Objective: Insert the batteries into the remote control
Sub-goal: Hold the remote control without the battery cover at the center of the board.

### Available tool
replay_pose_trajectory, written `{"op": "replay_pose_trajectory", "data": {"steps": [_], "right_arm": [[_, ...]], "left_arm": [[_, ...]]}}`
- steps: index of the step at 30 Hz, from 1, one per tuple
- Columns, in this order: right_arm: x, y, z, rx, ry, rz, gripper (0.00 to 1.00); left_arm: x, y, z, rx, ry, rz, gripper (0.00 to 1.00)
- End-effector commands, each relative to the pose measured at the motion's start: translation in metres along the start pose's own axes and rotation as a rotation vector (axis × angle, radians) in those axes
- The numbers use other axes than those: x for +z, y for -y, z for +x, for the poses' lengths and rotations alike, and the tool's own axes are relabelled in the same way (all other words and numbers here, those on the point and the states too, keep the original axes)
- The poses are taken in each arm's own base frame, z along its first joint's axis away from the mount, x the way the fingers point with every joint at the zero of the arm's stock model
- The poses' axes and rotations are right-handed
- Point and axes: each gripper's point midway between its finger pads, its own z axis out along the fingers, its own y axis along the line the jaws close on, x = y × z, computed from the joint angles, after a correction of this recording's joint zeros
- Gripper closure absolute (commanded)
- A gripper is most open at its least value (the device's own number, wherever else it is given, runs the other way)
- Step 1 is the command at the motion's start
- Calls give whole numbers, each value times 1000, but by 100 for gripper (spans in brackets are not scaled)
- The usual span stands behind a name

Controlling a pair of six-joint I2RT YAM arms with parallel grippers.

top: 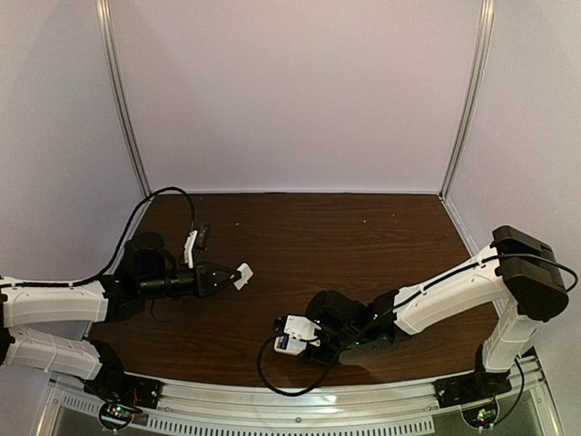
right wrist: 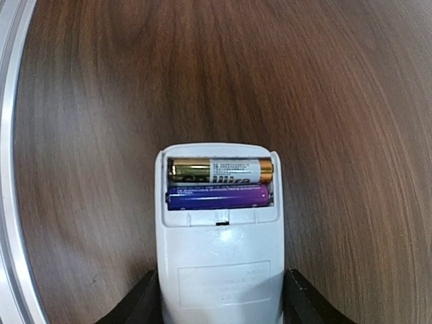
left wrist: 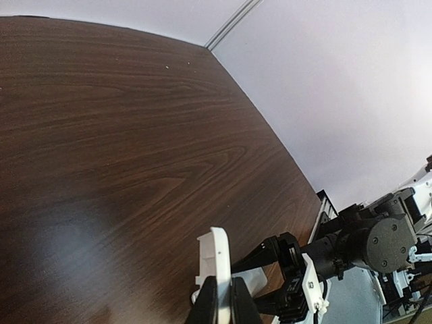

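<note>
Close to the near edge of the table [right wrist: 337, 101], just inside the metal rail [right wrist: 9, 169], the remote [right wrist: 219, 270] lies back up with its battery bay uncovered. The right gripper [right wrist: 221, 283] grasps it, one dark finger [right wrist: 145, 300] against each long side of its lower half, while the bay end points away past the fingertips. Both cells sit in the bay side by side, across the remote's width: the gold battery [right wrist: 219, 171] toward the end of the remote, the purple battery [right wrist: 217, 197] touching it on the gripper's side. The gold one has a white band of print, and the remote's back has an embossed panel; neither can be read. A black cable [top: 272, 380] loops on the table between this gripper and the rail. Farther in, toward the left edge and well apart from the remote, the left gripper [top: 227, 275] hangs above the wood, clenched on a thin white cover [top: 243, 275] that sticks out beyond its fingertips. Beyond that, dark wood runs to the far edge and the pale walls.
</note>
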Motion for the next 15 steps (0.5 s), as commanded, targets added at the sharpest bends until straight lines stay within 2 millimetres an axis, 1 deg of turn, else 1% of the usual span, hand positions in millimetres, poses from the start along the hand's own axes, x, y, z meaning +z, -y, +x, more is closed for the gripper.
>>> {"op": "replay_pose_trajectory", "data": {"steps": [1,5,8,12,15], "right_arm": [[1,17,-6,62,35,85,44],[-1,33,-14,123,78,127,50],[0,43,-20,175,111,135,52],[8,50,-20,213,119,131,53],[15,50,-16,226,112,125,53]], "left_arm": [[1,7,-3,-22,42,71,100],[4,1,7,-38,36,89,100],[8,-5,15,-49,32,94,100],[18,-8,30,-43,16,112,100],[27,-7,37,-56,9,137,100]]}}
